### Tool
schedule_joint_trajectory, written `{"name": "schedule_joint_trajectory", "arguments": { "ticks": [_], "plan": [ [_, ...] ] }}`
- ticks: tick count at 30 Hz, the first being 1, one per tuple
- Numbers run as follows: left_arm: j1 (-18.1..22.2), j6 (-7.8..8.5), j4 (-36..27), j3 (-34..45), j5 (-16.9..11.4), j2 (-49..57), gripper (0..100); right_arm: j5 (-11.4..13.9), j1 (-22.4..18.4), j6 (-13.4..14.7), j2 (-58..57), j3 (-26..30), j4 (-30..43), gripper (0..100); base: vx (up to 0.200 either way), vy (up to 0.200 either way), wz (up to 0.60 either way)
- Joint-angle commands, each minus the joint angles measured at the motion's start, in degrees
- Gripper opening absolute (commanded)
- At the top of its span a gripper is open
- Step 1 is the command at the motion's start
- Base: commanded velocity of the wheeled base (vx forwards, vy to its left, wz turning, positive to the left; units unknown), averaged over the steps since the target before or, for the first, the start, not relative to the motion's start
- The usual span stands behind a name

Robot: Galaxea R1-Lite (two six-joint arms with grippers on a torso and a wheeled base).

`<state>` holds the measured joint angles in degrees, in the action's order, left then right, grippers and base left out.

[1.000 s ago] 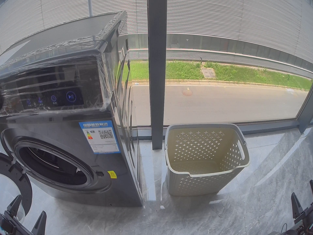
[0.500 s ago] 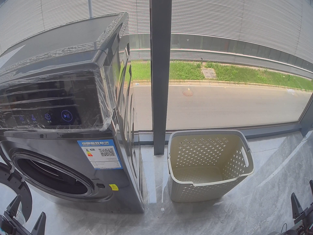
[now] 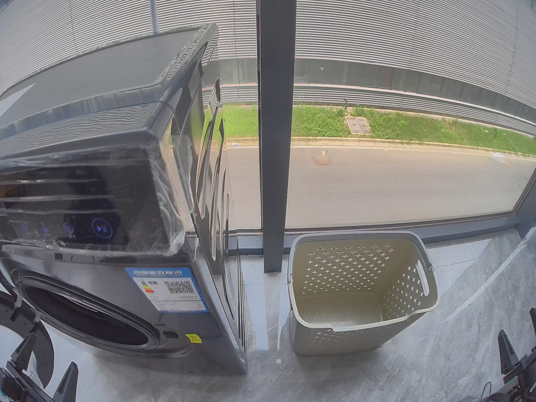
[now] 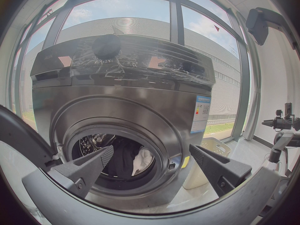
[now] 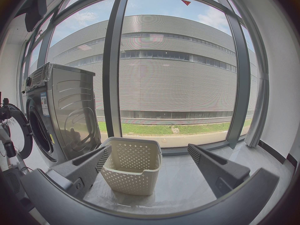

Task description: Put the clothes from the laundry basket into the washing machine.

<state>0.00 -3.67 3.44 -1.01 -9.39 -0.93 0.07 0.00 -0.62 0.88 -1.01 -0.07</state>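
Observation:
The grey front-loading washing machine (image 3: pixel 111 207) stands on the left with its round door (image 3: pixel 22 325) swung open. Inside the drum (image 4: pixel 125 160) lie a black garment (image 4: pixel 123 160) and a white one (image 4: pixel 142 160). The cream perforated laundry basket (image 3: pixel 360 291) stands on the floor right of the machine, with nothing inside it. My left gripper (image 3: pixel 48 358) hangs low in front of the drum opening, open and holding nothing (image 4: pixel 150 150). My right gripper (image 3: pixel 518 333) is low at the right, short of the basket (image 5: pixel 131 166), open and holding nothing (image 5: pixel 149 152).
A dark window pillar (image 3: pixel 276 118) rises between the machine and the basket, with full-height glass behind both. Grey marble floor (image 3: pixel 446 341) lies bare to the basket's right and in front of it. The machine's open door (image 4: pixel 18 135) juts out beside my left gripper.
The whole head picture has shifted: machine and basket now sit lower in it, so the camera moved. Both grippers keep their places and stay open.

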Motion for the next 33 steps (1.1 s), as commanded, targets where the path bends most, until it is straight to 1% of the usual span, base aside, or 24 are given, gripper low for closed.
{"name": "schedule_joint_trajectory", "arguments": {
  "ticks": [1, 9, 17, 33],
  "plan": [
    [0.00, -0.02, 0.25, 1.01, -0.02, 0.93, 100, 0.01, 0.00, 0.01, -0.61, 0.92, -0.01, 100, 0.000, 0.000, 0.00],
    [0.00, -0.02, 0.25, 1.01, 0.25, 0.93, 100, -0.07, 0.00, 0.01, -0.61, 0.92, -0.01, 100, 0.000, 0.000, 0.00],
    [0.00, -0.02, 0.25, 1.01, -0.11, 0.93, 100, 0.01, 0.00, 0.01, -0.61, 0.92, -0.01, 100, 0.000, 0.000, 0.00],
    [0.00, -0.02, 0.17, 1.01, -0.19, 0.93, 100, 0.01, 0.00, 0.01, -0.61, 1.01, -0.01, 100, -0.200, 0.000, 0.00]
  ]
}}
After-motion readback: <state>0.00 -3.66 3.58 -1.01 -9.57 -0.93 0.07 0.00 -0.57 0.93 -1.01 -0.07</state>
